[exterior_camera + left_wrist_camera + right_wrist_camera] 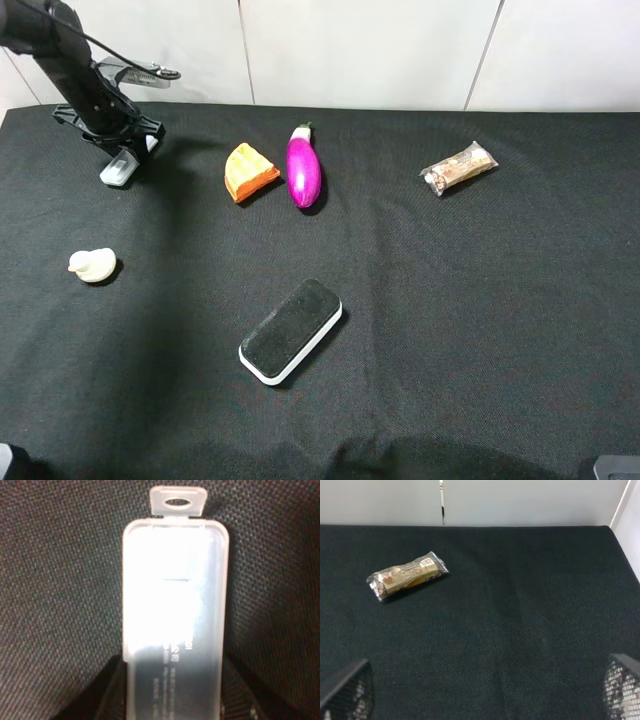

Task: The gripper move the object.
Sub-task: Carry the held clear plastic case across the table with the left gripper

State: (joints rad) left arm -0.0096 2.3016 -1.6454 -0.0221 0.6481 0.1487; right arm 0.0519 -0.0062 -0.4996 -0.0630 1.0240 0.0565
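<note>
The pale-blue translucent case (118, 168) is at the far left back of the black table, under my left gripper (122, 148). In the left wrist view the case (175, 605) fills the middle, hang tab pointing away from the wrist. The black fingers (107, 692) press against both of its long sides, so the left gripper (172, 685) is shut on it. I cannot tell whether the case rests on the cloth or hangs just above it. My right gripper (485, 695) is open and empty, over bare cloth at the front right corner.
A black-topped white eraser block (291, 331) lies front centre. A small white duck (93, 264) sits at the left. An orange wedge (250, 171) and a purple eggplant (303, 168) lie at the back middle. A wrapped snack bar (459, 168) (407, 575) is at the back right.
</note>
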